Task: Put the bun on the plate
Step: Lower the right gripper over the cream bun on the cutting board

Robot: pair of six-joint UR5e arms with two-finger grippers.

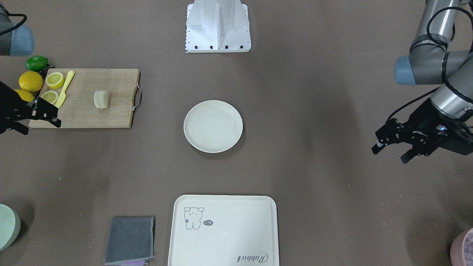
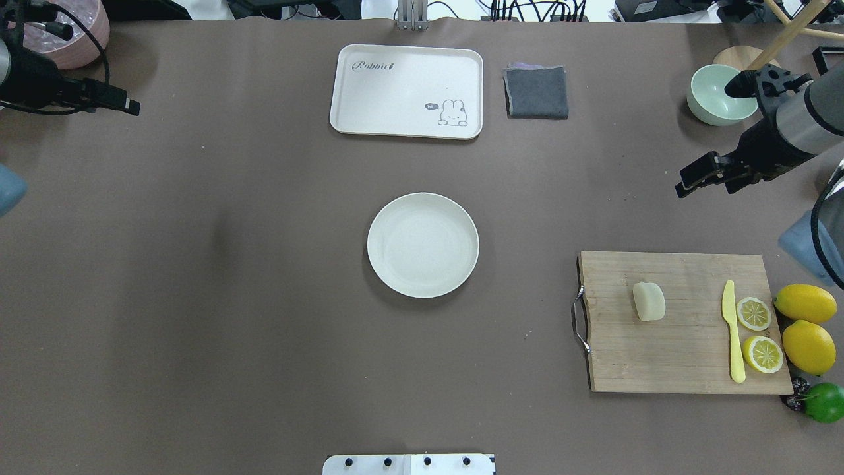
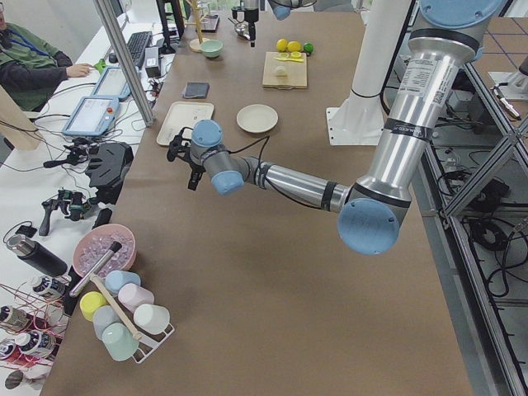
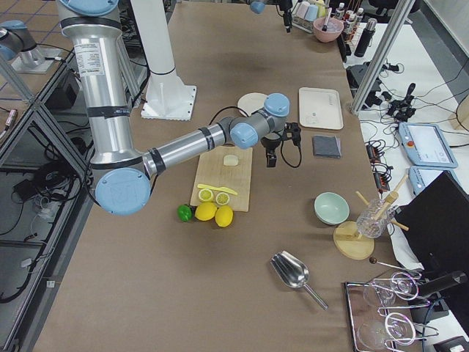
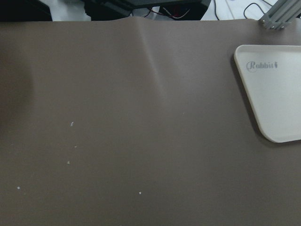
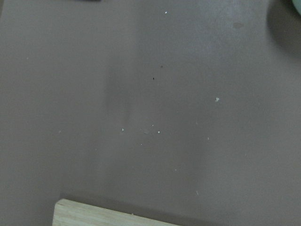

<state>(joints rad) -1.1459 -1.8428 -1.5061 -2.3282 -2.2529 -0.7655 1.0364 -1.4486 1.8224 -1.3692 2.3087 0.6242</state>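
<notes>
1. While both arms hang out toward the ends of the tabletop, the bun (image 2: 649, 301) lies on the wooden cutting board (image 2: 686, 356), a little toward the board's handle end, with nothing gripping it.
2. That board sits well in from the tabletop's edge on the robot's right. A yellow plastic knife (image 2: 732, 336) and two lemon halves (image 2: 753, 313) lie along the board's outer end.
3. Two whole lemons (image 2: 804, 303) and a lime (image 2: 824, 401) rest on the tabletop just past that end.
4. The plate (image 2: 422, 245) stands bare in the middle of the tabletop, well apart from the board.
5. The right gripper (image 1: 42, 127) hovers by the board's far outer corner, between the board and a pale green bowl (image 2: 715, 95). Its fingers are spread and hold nothing.
6. The left gripper (image 1: 390, 154) hangs over bare tabletop toward the left end, fingers likewise apart and empty.
7. Along the edge farthest from the robot lie a cream rabbit tray (image 2: 407, 91) and, just beside it, a folded grey cloth (image 2: 536, 92).
</notes>
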